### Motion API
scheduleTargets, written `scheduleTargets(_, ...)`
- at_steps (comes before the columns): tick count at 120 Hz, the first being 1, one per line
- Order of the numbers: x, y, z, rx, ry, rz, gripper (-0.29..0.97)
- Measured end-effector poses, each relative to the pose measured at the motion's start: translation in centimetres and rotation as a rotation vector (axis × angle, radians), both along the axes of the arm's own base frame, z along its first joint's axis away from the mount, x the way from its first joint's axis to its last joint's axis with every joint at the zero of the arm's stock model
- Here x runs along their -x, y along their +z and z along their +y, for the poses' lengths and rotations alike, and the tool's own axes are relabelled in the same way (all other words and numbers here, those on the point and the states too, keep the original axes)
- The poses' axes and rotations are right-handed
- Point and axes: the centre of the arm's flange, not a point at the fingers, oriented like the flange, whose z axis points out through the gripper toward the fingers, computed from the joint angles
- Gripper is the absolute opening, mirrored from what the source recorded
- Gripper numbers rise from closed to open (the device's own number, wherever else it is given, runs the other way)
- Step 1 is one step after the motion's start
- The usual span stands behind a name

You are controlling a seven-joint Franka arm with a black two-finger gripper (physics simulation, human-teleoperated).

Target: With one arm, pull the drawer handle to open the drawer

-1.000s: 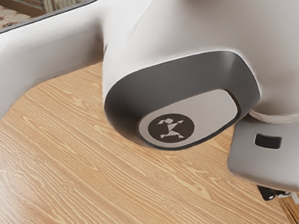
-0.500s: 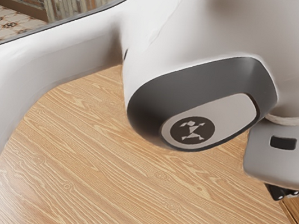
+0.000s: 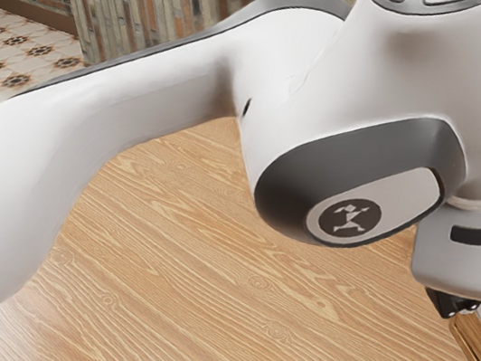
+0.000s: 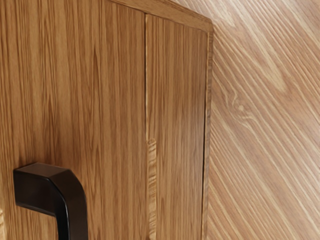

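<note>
Exterior view: white arm over wooden table; white emblem on a black disc at its joint
Wrist view: black drawer handle on wooden drawer front
Gripper: grip cannot be told

Bright, even light fills both views. The white arm shades softly to grey on its underside and lays a faint shadow on the desk. The black handle carries a dull highlight along its top.
</note>
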Motion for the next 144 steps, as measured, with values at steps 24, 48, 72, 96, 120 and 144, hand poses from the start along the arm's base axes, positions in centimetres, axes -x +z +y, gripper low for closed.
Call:
scheduleTargets(24, -0.9, -0.4, 0.3, 0.005, 0.015, 0.000, 0.68)
scheduleTargets(48, -1.6, -1.4, 0.2, 0.000, 0.023, 0.011, 0.68)
scheduleTargets(72, -3.0, -1.8, 1.3, 0.004, 0.050, 0.010, 0.68)
scheduleTargets(96, -4.0, -2.1, 1.5, 0.015, 0.058, 0.003, 0.68)
scheduleTargets(120, -5.8, -3.7, 2.4, -0.005, 0.082, 0.011, 0.68)
scheduleTargets(144, -3.4, -3.7, 2.2, -0.044, 0.058, 0.020, 0.64)
